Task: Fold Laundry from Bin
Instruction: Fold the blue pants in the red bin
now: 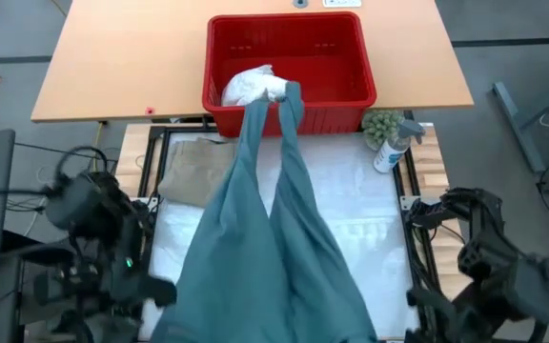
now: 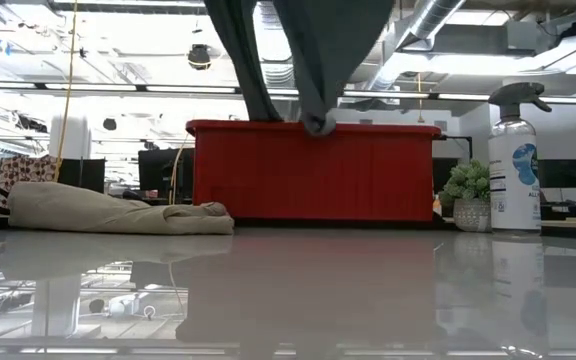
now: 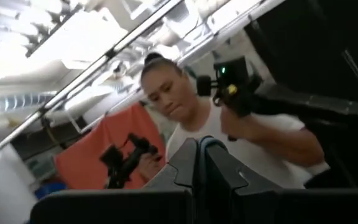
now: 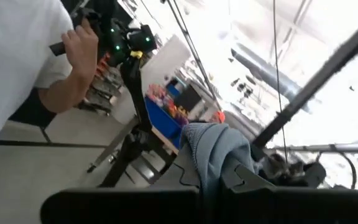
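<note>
The dark teal-green garment is lifted above the table, and its two long trouser legs run to the red bin and rest on its near rim. A white garment lies inside the bin. The beige-khaki garment lies flat on the table's far left; it also shows in the low view. My left gripper and my right gripper are both shut on the teal garment's near end, high over the table's near edge. My left gripper is shut with its fingers pointing up and away from the table; a thin strip of cloth shows beside the fingers, and which part of the garment it is I cannot tell. My right gripper pinches a bunched, several-layered fold of the teal cloth between its two fingers. The bunch stands up past the fingertips. The garment runs drawn out from here toward the bin.
A spray bottle and a small potted plant stand at the far right of the white mat, next to the bin. A person holding hand controllers stands beyond the table's near side.
</note>
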